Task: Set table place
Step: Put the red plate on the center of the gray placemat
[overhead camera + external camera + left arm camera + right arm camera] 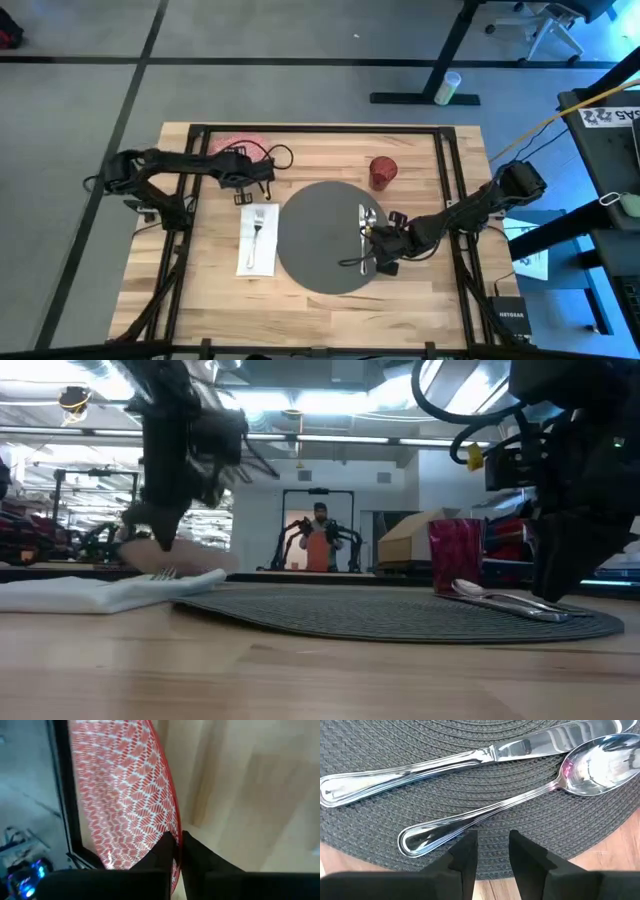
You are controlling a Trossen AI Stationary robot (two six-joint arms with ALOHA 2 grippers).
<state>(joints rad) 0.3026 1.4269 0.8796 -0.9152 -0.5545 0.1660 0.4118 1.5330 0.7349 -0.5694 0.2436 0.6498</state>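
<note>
close under the right pincer (492, 851), narrowly parted and empty: spoon (520, 802) and knife (445, 762) side by side on the mat's (320, 240) right edge. far left — left pincer (177, 851) clamped on the red plate's (120, 795) rim, nearer arm for carrying it rightward onto the mat.

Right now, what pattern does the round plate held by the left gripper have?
The round plate shows a red and white leaf-like lattice pattern with a red rim, clearest in the left wrist view.

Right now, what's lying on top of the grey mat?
On the mat lie a knife and spoon, near its right edge beside the right tool. No plate is on it.
</note>
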